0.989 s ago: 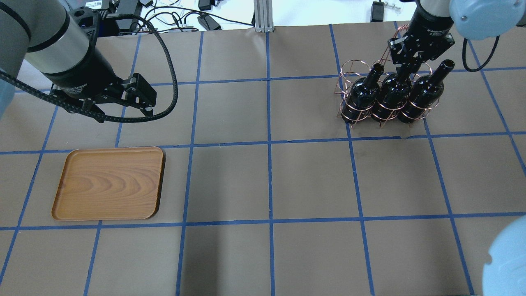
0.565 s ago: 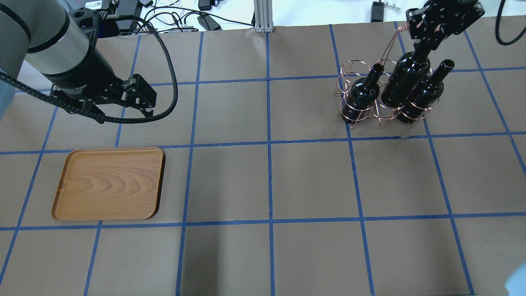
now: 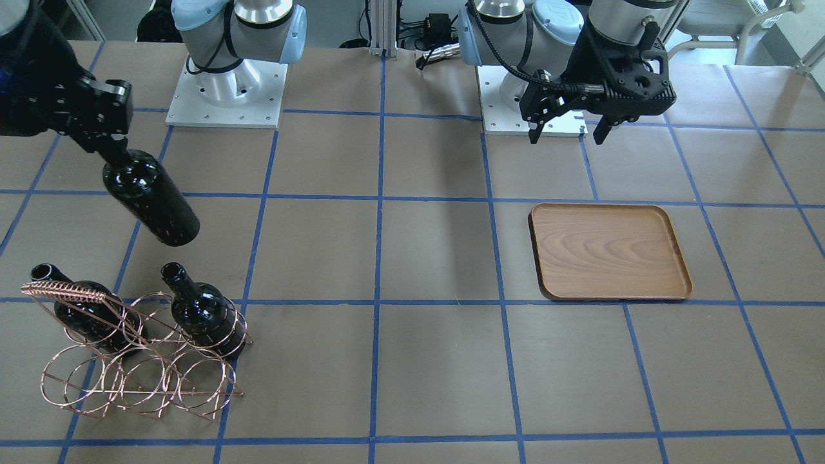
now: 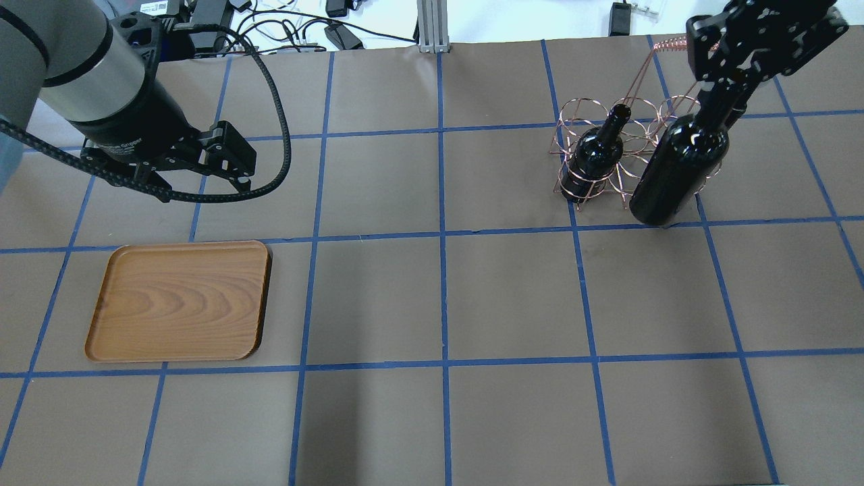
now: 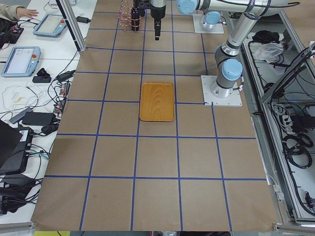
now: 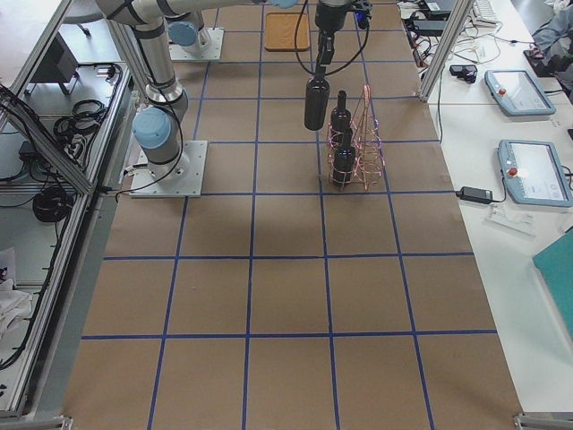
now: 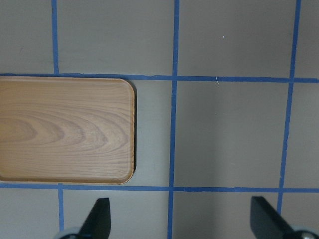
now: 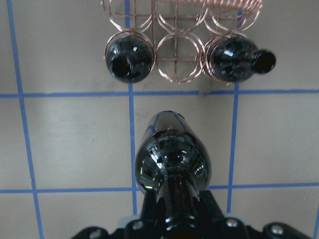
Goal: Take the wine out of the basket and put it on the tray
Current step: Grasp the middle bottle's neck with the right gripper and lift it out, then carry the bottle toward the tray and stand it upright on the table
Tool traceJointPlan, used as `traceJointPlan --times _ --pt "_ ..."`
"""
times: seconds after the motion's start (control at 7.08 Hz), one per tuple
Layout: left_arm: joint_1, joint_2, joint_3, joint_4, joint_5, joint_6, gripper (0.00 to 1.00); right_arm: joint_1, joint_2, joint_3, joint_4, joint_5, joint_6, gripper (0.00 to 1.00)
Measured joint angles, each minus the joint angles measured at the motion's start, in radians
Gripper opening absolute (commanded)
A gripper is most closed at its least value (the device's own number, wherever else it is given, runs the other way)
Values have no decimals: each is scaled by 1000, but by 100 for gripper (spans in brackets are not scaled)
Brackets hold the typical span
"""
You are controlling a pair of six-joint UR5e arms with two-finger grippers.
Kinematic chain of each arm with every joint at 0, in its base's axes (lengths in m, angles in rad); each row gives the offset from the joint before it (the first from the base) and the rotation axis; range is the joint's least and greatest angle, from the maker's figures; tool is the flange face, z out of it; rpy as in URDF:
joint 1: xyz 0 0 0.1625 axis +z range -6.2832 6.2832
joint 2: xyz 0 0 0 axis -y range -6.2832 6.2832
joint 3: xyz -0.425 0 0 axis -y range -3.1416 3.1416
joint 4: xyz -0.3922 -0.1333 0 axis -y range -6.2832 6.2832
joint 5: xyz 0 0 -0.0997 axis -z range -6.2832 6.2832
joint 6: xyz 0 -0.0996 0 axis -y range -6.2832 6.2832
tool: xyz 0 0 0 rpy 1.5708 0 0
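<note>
My right gripper (image 4: 727, 91) is shut on the neck of a near-black wine bottle (image 4: 677, 174) and holds it upright in the air, clear of the copper wire basket (image 3: 132, 381). In the front view the held bottle (image 3: 152, 203) hangs on the robot's side of the basket. Two more bottles (image 3: 205, 314) (image 3: 86, 317) stand in the basket's end rings, and the middle ring is empty. The wooden tray (image 4: 179, 301) lies empty on the left. My left gripper (image 4: 206, 189) is open and empty, hovering behind the tray.
The basket's coil-wrapped handle (image 3: 64, 292) rises above the rings. The brown table has a blue tape grid (image 4: 442, 233). Cables and power bricks (image 4: 290, 34) lie past the table's far edge.
My right gripper has lifted the middle bottle up out of the basket and drawn it toward the robot, clear of the rings. The left arm has not moved.
</note>
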Motion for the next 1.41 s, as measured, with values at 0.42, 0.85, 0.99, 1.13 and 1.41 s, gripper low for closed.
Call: traceJointPlan --times 0.42,0.85,0.99,1.13,1.41 --pt "9 2 2 -10 8 10 100 270 -3 129 -150 7 396 0" --pt "55 1 8 -11 7 43 100 559 122 130 -341 27 794 0" --pt "84 0 10 -10 4 98 100 599 146 130 -371 58 857 0" --pt "121 -1 11 -10 0 147 100 627 166 129 -398 78 899 0" --pt "171 -13 11 -9 -8 180 100 697 205 128 -434 92 977 4"
